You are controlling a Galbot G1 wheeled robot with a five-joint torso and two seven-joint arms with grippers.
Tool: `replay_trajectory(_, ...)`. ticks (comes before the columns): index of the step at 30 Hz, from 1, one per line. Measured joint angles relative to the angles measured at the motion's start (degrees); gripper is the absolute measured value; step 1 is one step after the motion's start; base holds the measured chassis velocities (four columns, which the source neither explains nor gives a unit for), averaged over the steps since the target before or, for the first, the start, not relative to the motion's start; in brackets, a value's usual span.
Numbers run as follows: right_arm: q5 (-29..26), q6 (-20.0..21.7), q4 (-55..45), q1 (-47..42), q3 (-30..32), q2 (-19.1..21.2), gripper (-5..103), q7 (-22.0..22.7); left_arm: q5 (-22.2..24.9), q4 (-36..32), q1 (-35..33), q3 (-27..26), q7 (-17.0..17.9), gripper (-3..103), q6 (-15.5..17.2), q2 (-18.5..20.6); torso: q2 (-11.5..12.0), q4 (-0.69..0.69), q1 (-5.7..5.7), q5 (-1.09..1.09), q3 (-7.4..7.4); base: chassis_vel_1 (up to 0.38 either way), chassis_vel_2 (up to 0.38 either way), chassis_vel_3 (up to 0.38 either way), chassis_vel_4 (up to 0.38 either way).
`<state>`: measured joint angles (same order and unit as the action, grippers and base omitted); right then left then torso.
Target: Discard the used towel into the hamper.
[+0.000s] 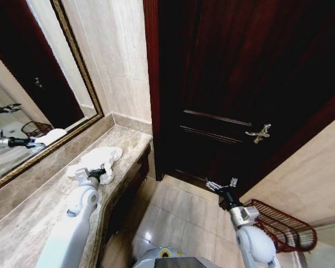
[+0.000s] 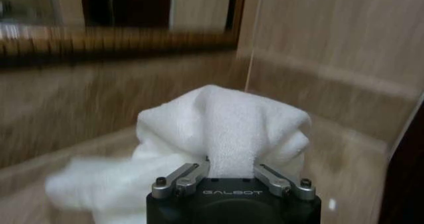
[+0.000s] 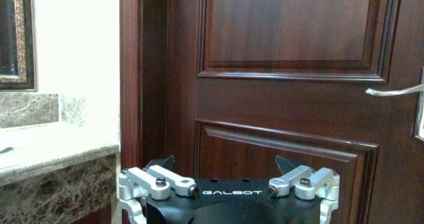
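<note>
While the dark wooden door (image 1: 240,84) takes most of the upper right of the head view, the marble counter (image 1: 28,218) runs along the left side under a gold-framed mirror (image 1: 22,95). On the counter, in the left middle of the frame, lies the white towel (image 1: 97,162), crumpled in a heap. The left gripper (image 1: 96,174) is at the near edge of this towel; in the left wrist view its fingers (image 2: 177,177) are closed narrowly on a raised fold of the towel (image 2: 225,129), which stands up between them.

The hamper (image 1: 282,226) is in the lower right of the head view, on the tiled floor (image 1: 178,215) beside the wall, well apart from the towel. It looks reddish-brown with open ribbed sides.

The right gripper (image 1: 222,185) hangs low in the middle right of the frame, in front of the door and near the hamper. Its fingers (image 3: 149,177) are spread wide and hold nothing. The metal door handle (image 1: 258,133) is above it.
</note>
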<state>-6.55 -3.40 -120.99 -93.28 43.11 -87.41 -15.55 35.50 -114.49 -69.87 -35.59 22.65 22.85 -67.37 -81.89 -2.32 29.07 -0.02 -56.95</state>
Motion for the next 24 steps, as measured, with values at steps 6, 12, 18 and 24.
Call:
replay_trajectory(6,0.04,0.00,-0.02,0.24,0.00,-0.17,100,0.12,-4.28,-1.87,-0.89,-0.57,-3.93,9,-9.17,0.38,0.00,0.00,0.00,0.01,0.00,0.000,0.000,0.000,0.000)
replay_trajectory(12,-0.23,-0.18,-0.18,0.36,0.27,-0.15,100,0.46,-4.57,-6.40,-1.58,-1.25,-4.51,9,-13.90,0.40,0.00,0.00,0.00,0.01,0.01,0.000,0.000,0.000,0.000)
replay_trajectory(18,-0.98,-0.54,-0.64,0.48,0.31,-0.48,100,1.35,-5.10,-14.28,-2.54,-1.50,-4.63,9,-15.39,1.34,0.00,0.00,0.00,0.04,0.01,0.000,0.000,0.000,0.000)
replay_trajectory(24,-2.30,-0.59,-2.62,-0.52,0.40,-0.71,100,1.54,-7.89,-19.42,-7.25,-1.96,-6.64,9,-15.82,-0.68,0.00,0.00,0.00,0.02,0.01,0.000,0.000,0.000,0.000)
